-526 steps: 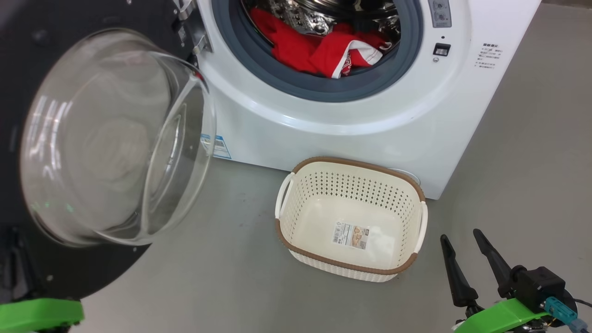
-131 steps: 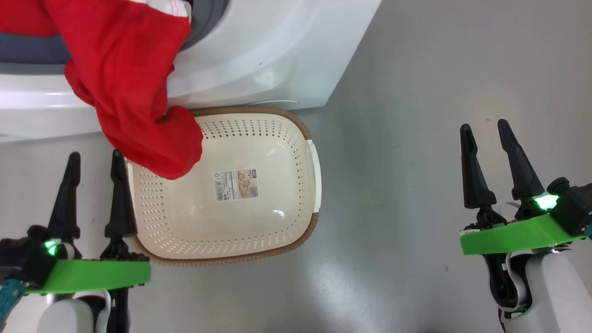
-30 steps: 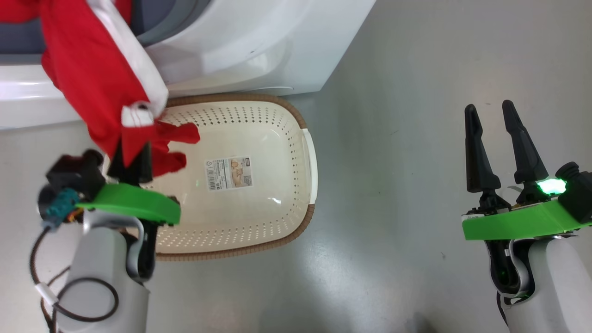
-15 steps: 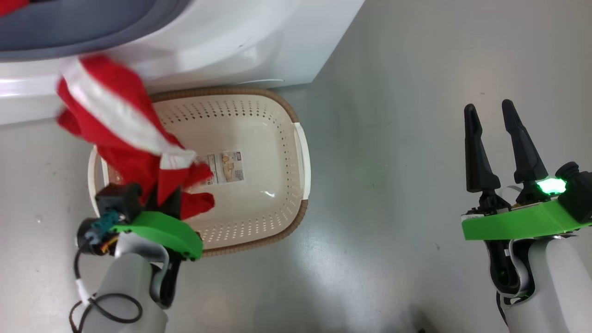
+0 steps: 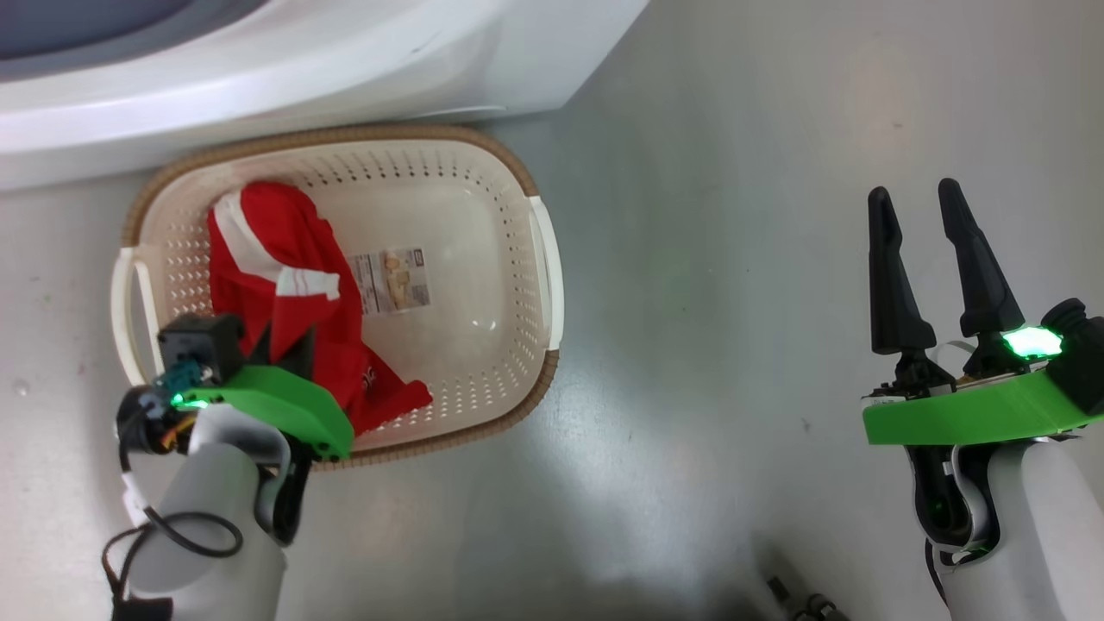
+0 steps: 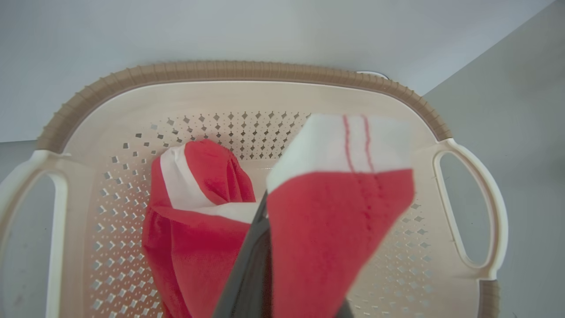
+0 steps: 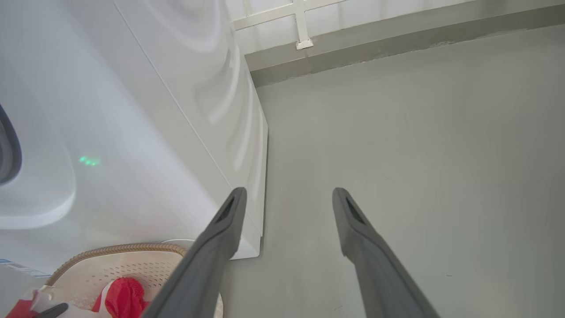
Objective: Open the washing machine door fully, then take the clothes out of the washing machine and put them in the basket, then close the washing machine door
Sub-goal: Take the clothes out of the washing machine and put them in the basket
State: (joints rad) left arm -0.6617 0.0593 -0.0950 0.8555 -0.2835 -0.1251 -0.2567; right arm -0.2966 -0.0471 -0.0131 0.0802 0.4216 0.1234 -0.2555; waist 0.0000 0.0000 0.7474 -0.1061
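The left fingers [image 6: 247, 269] are pressed together, pinching a fold of the clothes [image 6: 335, 229]. In the left wrist view a red flap with a white band drapes over them toward 2 o'clock. The rest of the garment is heaped just past the tips, toward 11 o'clock, inside the basket [image 6: 238, 70]. In the head view the clothes fill the basket's 9 o'clock half, just beside its label sticker [image 5: 392, 280]. The basket sits on the grey floor [image 5: 733, 259], with the washing machine [image 5: 302, 78] just beside it at 12 o'clock. The right fingers [image 5: 893, 285] stand spread and empty, well apart from the basket at its 3 o'clock, over bare floor.
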